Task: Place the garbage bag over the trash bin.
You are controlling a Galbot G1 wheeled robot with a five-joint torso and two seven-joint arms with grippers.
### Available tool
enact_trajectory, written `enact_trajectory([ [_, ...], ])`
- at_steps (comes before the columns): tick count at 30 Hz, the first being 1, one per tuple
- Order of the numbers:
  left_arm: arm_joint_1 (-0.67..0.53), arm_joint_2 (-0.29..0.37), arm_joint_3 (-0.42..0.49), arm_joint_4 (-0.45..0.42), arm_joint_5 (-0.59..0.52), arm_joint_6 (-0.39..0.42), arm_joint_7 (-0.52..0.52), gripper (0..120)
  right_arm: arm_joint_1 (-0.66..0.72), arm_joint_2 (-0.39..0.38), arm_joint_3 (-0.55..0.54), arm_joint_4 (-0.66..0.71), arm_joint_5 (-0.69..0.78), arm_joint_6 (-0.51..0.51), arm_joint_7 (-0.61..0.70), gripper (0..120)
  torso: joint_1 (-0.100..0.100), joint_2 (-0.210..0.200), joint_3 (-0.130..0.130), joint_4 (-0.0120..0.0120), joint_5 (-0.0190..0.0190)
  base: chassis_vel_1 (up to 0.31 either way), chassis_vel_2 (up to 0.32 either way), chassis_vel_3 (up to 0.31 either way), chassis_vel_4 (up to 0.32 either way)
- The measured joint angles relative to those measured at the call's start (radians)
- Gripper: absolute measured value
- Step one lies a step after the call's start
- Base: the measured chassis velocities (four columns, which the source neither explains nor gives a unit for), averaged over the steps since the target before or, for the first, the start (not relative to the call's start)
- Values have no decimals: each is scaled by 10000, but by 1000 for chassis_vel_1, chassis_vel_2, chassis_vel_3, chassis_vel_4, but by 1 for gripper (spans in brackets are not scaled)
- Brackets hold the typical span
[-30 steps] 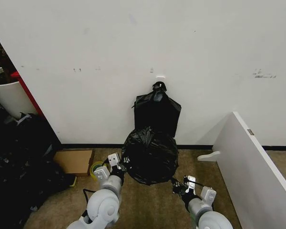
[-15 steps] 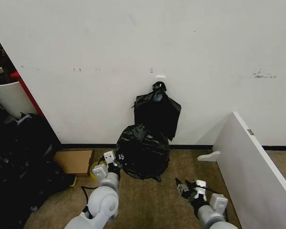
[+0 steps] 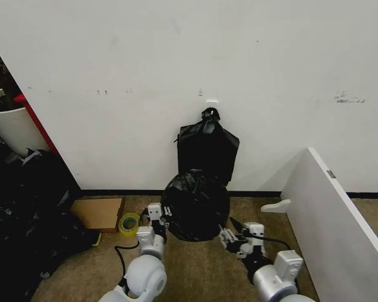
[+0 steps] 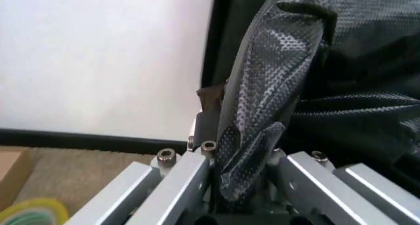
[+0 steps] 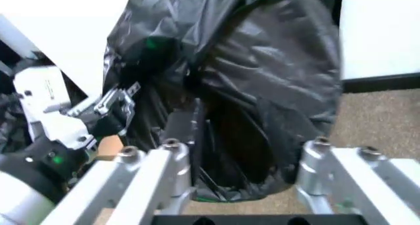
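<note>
1. Held up above the floor by the left gripper, the garbage bag (image 3: 196,205) forms a dark, bulging mound in front of the flat black bag with a knotted top (image 3: 208,148); I cannot make out the trash bin beneath it, so whether the plastic is seated on a rim is unclear.
2. The left gripper (image 3: 156,219) is at the mound's left edge, its jaws clamped on a fold of the plastic, seen close in the left wrist view (image 4: 253,136). A hard pull could tear the thin film or drag the load sideways.
3. The right gripper (image 3: 234,234) is closing, partly open and empty, just off the lower right side (image 5: 243,87). Closing there may catch loose slack.
4. The tape roll (image 3: 129,224) and cardboard box (image 3: 99,212) lie near the left arm.
</note>
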Motion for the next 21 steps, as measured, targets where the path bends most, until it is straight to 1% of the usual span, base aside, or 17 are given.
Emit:
enact_trajectory([
  [2,12,-16,132,82,189,-39,21,0,427,-1,-287,-273,-19,-114,218,19,0,0,0,4,2,0,0,0,0],
  [3,12,-16,132,82,189,-39,21,0,427,-1,-287,-273,-19,-114,218,19,0,0,0,4,2,0,0,0,0],
  [4,24,-37,183,120,241,-48,21,0,643,10,-402,-424,-19,-186,361,16,0,-1,0,7,0,0,0,0,0],
  [5,36,-54,226,145,269,-52,23,0,850,34,-500,-567,-6,-248,515,11,0,0,1,6,1,0,0,0,0],
  [8,75,-107,324,186,347,-66,40,0,1506,202,-764,-1115,217,-457,1040,1,0,-1,1,6,1,0,0,0,0],
  [10,124,-109,352,184,402,-97,50,0,1940,409,-1001,-1440,651,-701,1587,0,0,-1,1,7,1,0,0,0,0],
  [17,245,-100,370,152,610,-168,105,0,2506,873,-1478,-1943,1291,-901,2473,0,0,-1,1,6,1,0,0,0,0],
  [21,325,-135,387,132,748,-202,141,0,2858,1055,-1552,-2191,1721,-886,2838,0,0,-1,1,5,0,0,0,0,0],
])
